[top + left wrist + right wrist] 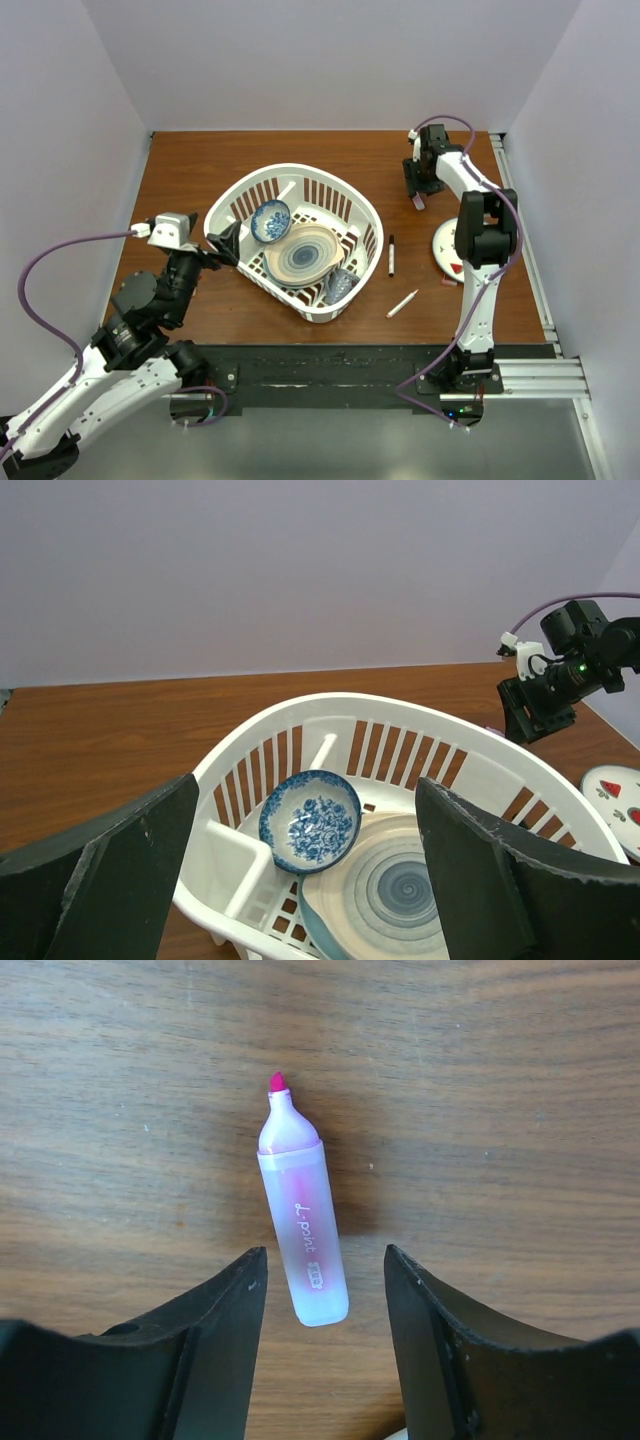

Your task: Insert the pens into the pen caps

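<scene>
Two white-and-black arms, trailing purple cables.
The left arm (120,360), at seven o'clock of the table, wears white shells over black joints. A purple cable (40,290) loops out toward nine o'clock and runs to a white block (172,230) at the wrist. The right arm (480,235), at three o'clock, is built the same, with a purple lead (445,122) arching at one o'clock and a small green light (580,667) glowing near its wrist. Both end in matte black wedge fingers (200,1350), scuffed pale along the edges.

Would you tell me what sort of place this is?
Likely a robotics lab test cell: plain pale panels wall in a wooden table, with a mounting rail and a white basket of dishes as props.
</scene>
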`<act>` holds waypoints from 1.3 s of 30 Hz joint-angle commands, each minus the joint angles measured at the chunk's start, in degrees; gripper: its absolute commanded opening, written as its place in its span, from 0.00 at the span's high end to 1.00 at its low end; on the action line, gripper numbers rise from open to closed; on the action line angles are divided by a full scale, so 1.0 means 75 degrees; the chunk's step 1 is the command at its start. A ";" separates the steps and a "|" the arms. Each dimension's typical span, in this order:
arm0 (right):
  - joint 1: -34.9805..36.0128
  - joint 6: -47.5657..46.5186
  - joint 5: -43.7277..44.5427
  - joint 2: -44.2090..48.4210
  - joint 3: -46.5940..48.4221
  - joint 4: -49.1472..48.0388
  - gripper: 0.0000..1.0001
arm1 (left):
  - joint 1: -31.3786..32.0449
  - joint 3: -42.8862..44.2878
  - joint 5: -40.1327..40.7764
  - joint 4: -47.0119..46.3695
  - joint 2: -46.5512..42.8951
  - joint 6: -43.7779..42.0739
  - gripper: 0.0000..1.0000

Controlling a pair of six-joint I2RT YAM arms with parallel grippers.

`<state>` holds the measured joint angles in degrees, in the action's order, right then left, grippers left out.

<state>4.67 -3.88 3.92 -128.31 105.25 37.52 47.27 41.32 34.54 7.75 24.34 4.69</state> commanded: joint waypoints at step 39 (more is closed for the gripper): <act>0.3431 0.3000 -0.2234 0.7509 -0.4329 -0.2856 1.00 | -0.0044 0.3468 -0.3279 0.1031 0.3891 0.3722 0.18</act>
<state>26.48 11.09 -12.21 -74.87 79.26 22.76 47.27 64.71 15.18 17.72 51.57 28.14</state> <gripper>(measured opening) 0.218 0.831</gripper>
